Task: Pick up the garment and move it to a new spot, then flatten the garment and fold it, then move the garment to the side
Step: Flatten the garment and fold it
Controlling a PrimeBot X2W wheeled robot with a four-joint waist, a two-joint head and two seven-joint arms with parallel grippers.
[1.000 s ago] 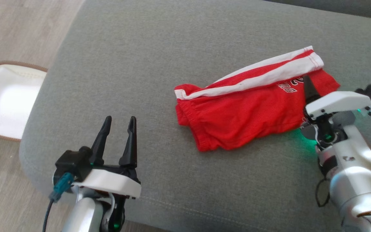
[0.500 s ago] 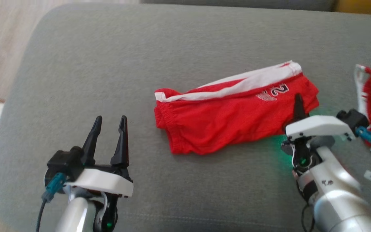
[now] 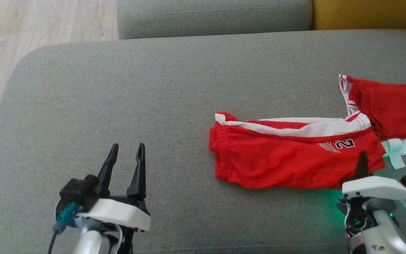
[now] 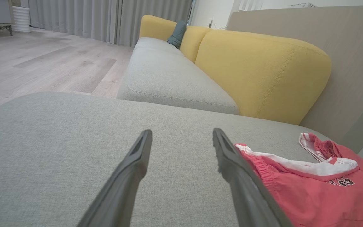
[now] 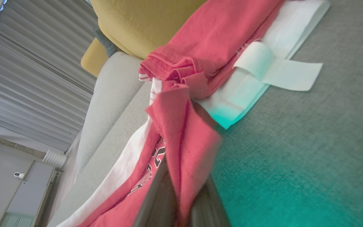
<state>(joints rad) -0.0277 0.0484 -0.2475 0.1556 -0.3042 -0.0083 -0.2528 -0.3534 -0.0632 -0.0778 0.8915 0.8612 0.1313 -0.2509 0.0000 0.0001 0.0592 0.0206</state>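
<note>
- Head view: the red shorts, with a white side stripe and a printed number, lie flat on the right half of the grey sofa seat.
- The right end effector sits at their near right corner. From here it shows as one dark spike over the hem, so the grip itself cannot be read.
- A second red garment touches the shorts' far right corner, with a pale paper strip just beside it.
- The left end effector hovers over bare seat at the near left, its fingers spread apart and holding nothing.
- The seat's whole left half is free cloth. Its rounded left edge drops to the wooden floor.
- Left wrist view: the left end effector points across the seat with a wide gap between its fingers.
- The shorts lie to its right. The waistband is near the right finger, though I cannot tell whether they touch.
- This view adds the far surroundings: a yellow backrest, a teal cushion, grey curtains and the floor.
- Right wrist view: the grip shows here. The right end effector is closed, with a raised fold of the shorts pinched between its two fingers.
- Beyond it, the second garment lies on top of the paper strip.
- Green light tints the open seat to the right of the fingers.
</note>
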